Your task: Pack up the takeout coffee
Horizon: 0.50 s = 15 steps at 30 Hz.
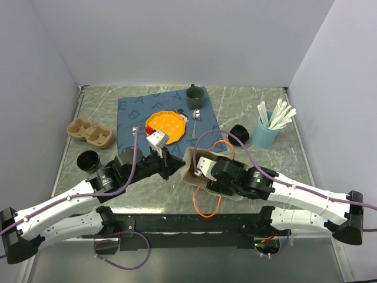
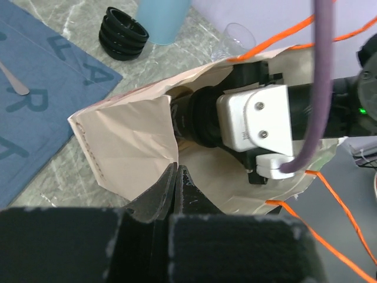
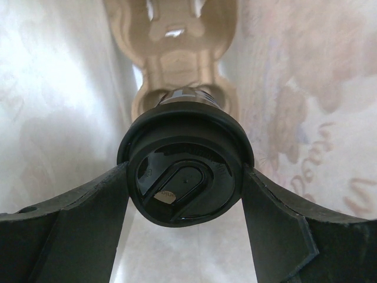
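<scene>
A brown paper bag (image 1: 189,174) with orange handles lies open near the table's front edge. My left gripper (image 2: 175,169) is shut on the bag's rim (image 2: 129,147) and holds the mouth open. My right gripper (image 3: 185,177) reaches inside the bag and grips a takeout coffee cup with a black lid (image 3: 185,171), both fingers (image 3: 88,218) pressed against the lid's sides. Just beyond the cup, inside the bag, sits a cardboard cup carrier (image 3: 177,53). In the top view the right wrist (image 1: 206,169) fills the bag's mouth and hides the cup.
Another cardboard carrier (image 1: 89,133) and a black cup (image 1: 88,160) stand at the left. A blue mat (image 1: 132,112) carries an orange plate (image 1: 165,125), a spoon (image 1: 197,121) and a dark mug (image 1: 194,95). Stacked black lids (image 1: 240,134) and a blue cup of stirrers (image 1: 266,130) sit at the right.
</scene>
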{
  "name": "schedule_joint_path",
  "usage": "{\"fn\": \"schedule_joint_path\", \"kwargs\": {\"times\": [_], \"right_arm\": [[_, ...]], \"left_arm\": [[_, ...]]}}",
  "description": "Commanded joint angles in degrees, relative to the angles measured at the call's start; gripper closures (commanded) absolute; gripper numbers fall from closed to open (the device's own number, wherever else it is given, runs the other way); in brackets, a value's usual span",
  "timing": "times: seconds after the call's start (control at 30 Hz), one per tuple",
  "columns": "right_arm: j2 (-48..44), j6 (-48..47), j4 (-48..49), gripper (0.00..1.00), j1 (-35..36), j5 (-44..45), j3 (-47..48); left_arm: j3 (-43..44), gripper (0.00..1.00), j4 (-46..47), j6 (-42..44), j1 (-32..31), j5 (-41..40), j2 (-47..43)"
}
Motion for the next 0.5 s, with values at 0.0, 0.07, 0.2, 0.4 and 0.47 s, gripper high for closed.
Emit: {"fn": "schedule_joint_path", "kwargs": {"times": [0.0, 0.07, 0.2, 0.4, 0.47], "right_arm": [[-0.05, -1.64, 1.84, 0.62, -1.66, -2.37, 0.33], [-0.04, -2.78, 2.36, 0.62, -2.63, -2.37, -0.01], [-1.1, -6.12, 3.25, 0.62, -3.6, -2.28, -2.21], [-1.89, -11.22, 0.88, 0.62, -3.69, -4.56, -2.58], [-1.28, -11.05, -0.7, 0.62, -3.6, -6.32, -1.69]], "left_arm": [[0.06, 0.99, 2.91, -0.81, -0.42, 2.24, 0.13], [-0.11, 0.99, 2.9, -0.98, -0.42, 2.42, 0.05], [-0.2, 0.99, 3.52, -0.98, -0.33, 3.12, 0.4], [0.33, 0.99, 7.47, -1.34, -0.6, 7.77, 3.47], [0.07, 0.99, 7.83, -0.9, -0.6, 8.65, 4.0]]}}
